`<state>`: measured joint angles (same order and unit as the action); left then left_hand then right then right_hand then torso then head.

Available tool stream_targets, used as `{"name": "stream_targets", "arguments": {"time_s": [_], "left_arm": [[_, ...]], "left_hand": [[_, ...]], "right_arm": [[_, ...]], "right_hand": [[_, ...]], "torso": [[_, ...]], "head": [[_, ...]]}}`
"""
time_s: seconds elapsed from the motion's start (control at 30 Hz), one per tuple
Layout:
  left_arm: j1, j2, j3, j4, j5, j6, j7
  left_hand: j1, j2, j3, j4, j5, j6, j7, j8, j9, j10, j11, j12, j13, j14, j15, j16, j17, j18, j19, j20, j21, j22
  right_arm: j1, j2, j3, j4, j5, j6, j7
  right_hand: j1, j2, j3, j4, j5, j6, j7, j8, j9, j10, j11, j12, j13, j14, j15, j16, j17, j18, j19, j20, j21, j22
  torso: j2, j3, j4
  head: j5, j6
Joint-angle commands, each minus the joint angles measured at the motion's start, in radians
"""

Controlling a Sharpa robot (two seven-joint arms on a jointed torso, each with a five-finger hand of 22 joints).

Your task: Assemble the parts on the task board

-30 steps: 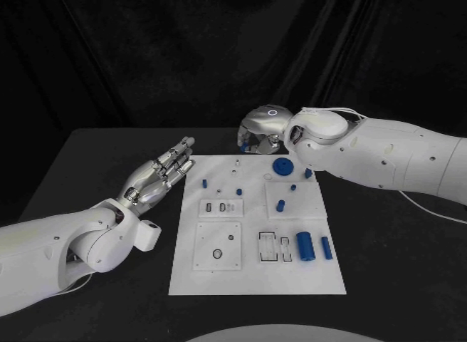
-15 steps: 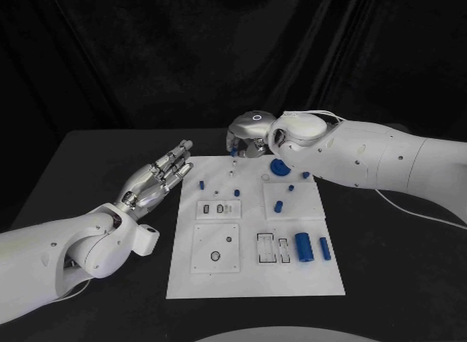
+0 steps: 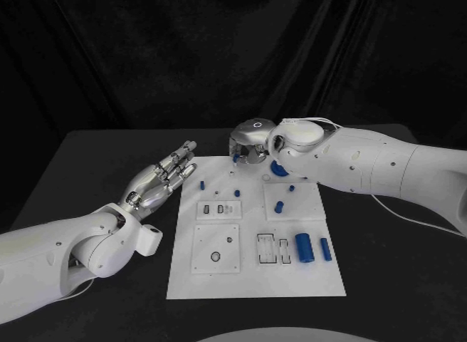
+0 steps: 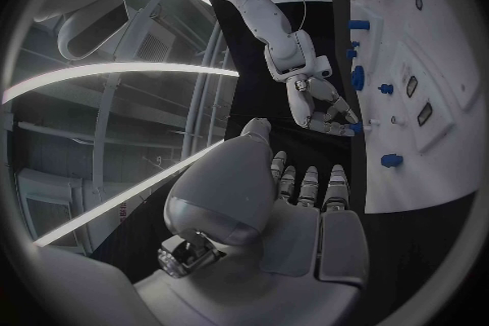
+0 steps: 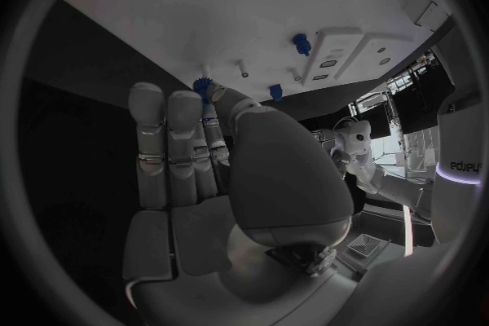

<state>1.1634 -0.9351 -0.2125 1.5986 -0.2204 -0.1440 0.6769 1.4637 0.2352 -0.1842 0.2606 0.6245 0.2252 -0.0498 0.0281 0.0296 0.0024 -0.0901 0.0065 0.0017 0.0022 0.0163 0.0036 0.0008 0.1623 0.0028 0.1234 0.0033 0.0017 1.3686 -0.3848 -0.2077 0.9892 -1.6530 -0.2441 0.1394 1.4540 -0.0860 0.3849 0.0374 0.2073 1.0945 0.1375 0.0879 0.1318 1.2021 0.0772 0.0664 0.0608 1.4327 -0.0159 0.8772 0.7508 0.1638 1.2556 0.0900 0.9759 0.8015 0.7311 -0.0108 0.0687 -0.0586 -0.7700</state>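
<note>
the right hand [image 3: 251,144] hovers at the far edge of the flat white task board [image 3: 256,281], fingers together, pinching a small blue part [image 5: 204,86] at their tips, just above the thin white peg [image 3: 235,163] there. the left hand [image 3: 164,175], fingers apart and holding nothing, hangs beside the board's left edge, farther from that peg.

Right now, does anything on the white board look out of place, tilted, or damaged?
Nothing stands out. The task board lies flat on the black table, with no damage visible. The blue parts stand or lie on it in order. The right hand hovers at its far edge; the left hand is open beside it.
</note>
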Motion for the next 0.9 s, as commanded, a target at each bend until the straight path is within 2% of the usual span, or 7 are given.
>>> {"name": "stream_targets", "arguments": {"time_s": [0.03,0.2,0.33,0.9], "left_arm": [[0.002,0.002,0.001,-0.001,-0.004,0.017,0.119],[0.002,0.004,0.001,-0.004,-0.004,0.021,0.118],[0.002,0.005,0.001,-0.006,-0.004,0.023,0.118],[0.002,0.008,0.001,-0.011,-0.004,0.029,0.114]], "left_hand": [[0.012,0.002,0.006,0.0,0.003,0.0,0.007,0.002,0.0,-0.002,0.007,-0.007,-0.002,-0.002,0.007,-0.004,-0.001,0.012,-0.003,0.006,-0.003,-0.002],[0.013,0.002,0.008,-0.001,0.005,-0.001,0.008,0.002,0.0,-0.002,0.008,-0.007,-0.002,-0.002,0.008,-0.004,-0.001,0.012,-0.003,0.007,-0.003,-0.002],[0.014,0.003,0.009,-0.002,0.005,-0.001,0.009,0.002,0.0,-0.002,0.009,-0.007,-0.002,-0.002,0.009,-0.004,-0.001,0.012,-0.003,0.007,-0.003,-0.002],[0.015,0.004,0.012,-0.004,0.006,-0.001,0.01,0.002,0.0,-0.002,0.011,-0.007,-0.002,-0.002,0.011,-0.004,-0.001,0.012,-0.003,0.009,-0.003,-0.002]], "right_arm": [[-0.003,0.001,0.001,0.0,0.0,0.003,-0.029],[-0.005,0.001,0.001,0.001,0.0,-0.001,-0.033],[-0.006,0.001,0.001,0.001,0.0,0.003,-0.034],[-0.014,0.012,0.001,-0.017,0.0,0.018,-0.034]], "right_hand": [[0.001,-0.011,0.006,0.0,-0.005,-0.008,0.0,-0.007,-0.001,-0.009,0.001,-0.006,0.002,-0.005,0.005,0.005,0.001,-0.013,-0.008,-0.001,0.003,0.002],[0.001,-0.012,0.009,0.001,-0.004,-0.012,0.002,-0.011,-0.001,-0.016,0.003,-0.006,0.002,-0.006,0.006,0.009,0.004,-0.013,-0.009,0.0,0.007,0.008],[0.0,-0.013,0.01,0.001,-0.004,-0.014,0.002,-0.013,-0.001,-0.019,0.004,-0.006,0.002,-0.006,0.007,0.011,0.005,-0.013,-0.01,0.001,0.008,0.01],[-0.002,-0.015,0.014,0.004,-0.005,-0.02,0.003,-0.017,-0.002,-0.028,0.005,-0.006,0.002,-0.012,0.009,0.004,-0.003,-0.012,-0.017,0.003,0.006,0.01]], "torso": [[-0.001,-0.0017,0.0009],[-0.001,-0.001,0.0039],[-0.001,-0.0017,-0.0004],[-0.001,-0.0021,-0.0008]], "head": [[-0.003,-0.001],[-0.006,-0.001],[-0.003,-0.002],[-0.002,-0.005]]}}
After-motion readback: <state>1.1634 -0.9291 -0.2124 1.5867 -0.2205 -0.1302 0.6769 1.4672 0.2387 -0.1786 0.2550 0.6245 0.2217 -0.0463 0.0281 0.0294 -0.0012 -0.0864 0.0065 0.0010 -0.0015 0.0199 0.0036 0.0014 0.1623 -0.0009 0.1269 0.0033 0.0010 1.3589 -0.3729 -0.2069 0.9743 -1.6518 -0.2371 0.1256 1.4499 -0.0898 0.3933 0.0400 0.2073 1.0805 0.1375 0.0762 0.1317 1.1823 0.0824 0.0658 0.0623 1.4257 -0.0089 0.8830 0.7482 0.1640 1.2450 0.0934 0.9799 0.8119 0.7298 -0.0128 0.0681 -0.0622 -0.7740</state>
